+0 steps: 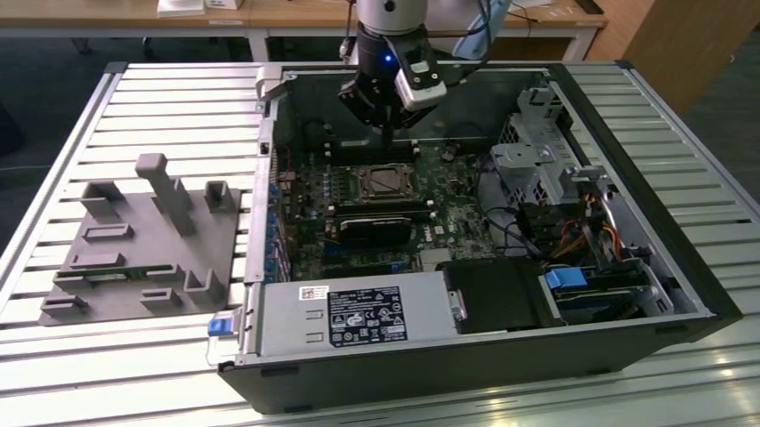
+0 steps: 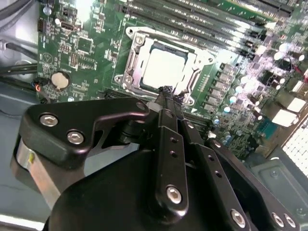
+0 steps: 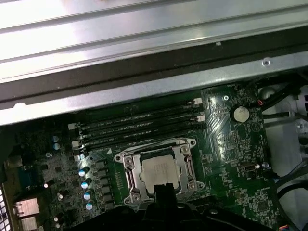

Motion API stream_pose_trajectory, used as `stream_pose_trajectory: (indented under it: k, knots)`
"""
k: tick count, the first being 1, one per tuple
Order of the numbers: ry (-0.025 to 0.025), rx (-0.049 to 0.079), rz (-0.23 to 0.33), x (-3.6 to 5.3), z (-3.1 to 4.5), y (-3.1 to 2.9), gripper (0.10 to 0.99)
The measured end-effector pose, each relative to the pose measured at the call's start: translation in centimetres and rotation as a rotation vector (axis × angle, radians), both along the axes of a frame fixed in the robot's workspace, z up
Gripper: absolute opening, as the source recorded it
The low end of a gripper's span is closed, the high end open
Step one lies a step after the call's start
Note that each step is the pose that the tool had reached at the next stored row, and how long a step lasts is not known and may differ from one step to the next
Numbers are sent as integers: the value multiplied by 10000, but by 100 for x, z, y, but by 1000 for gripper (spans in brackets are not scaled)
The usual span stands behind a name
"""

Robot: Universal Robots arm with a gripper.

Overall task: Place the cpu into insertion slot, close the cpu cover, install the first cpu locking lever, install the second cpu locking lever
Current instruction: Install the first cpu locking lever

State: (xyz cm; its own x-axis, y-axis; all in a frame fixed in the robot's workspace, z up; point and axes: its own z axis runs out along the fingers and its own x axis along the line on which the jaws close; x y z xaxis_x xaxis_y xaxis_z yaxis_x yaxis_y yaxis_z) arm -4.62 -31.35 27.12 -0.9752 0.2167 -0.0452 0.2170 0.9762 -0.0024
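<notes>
The cpu, a flat square silver-grey chip, sits in the insertion slot, a black-framed socket on the green motherboard, centre of both wrist views. The cpu cover, a thin silvery hinged frame with a square window, lies down around it. Risk, as I judge it: the tip pressing at the socket's near edge could slip off the metal and scrape the board, or load the cover unevenly. The black end effector has its fingers pressed together, pinching nothing, tip at or just above the cover's near edge; contact unclear. In the exterior view the socket sits upper centre inside the open black computer case on the slatted surface.
</notes>
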Motion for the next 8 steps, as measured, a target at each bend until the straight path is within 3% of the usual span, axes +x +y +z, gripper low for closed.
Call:
stream_pose_trajectory:
  k: [4, 8]
  knots:
    - [-2, 2, 3, 0, -28, -51, 102]
    - [-1, 31, 6, 0, -43, -57, 102]
